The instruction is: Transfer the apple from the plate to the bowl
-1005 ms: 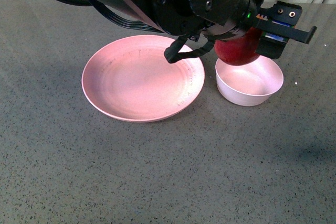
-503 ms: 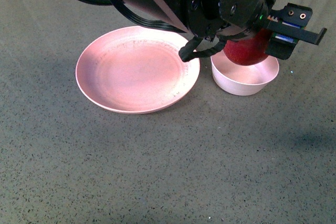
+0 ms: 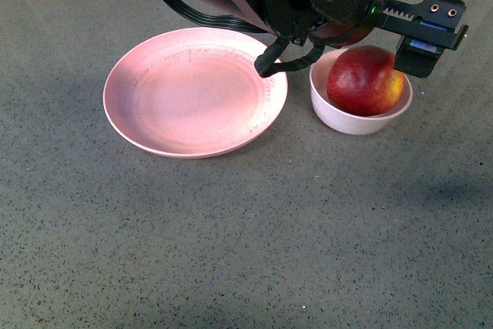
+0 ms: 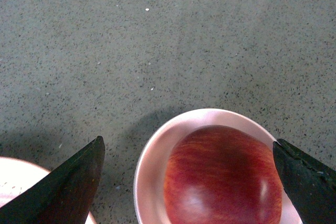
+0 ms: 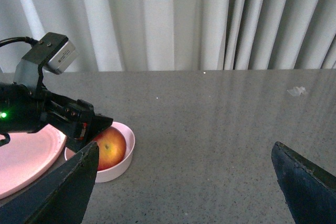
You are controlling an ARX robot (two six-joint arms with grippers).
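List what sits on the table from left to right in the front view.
the plate → the bowl with the apple resting in it; the left gripper hangs open above the bowl.

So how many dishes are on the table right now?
2. The wide pink plate sits empty toward the left; the small pale bowl is just right of it, holding the apple. The arm overhead may hide the far table.
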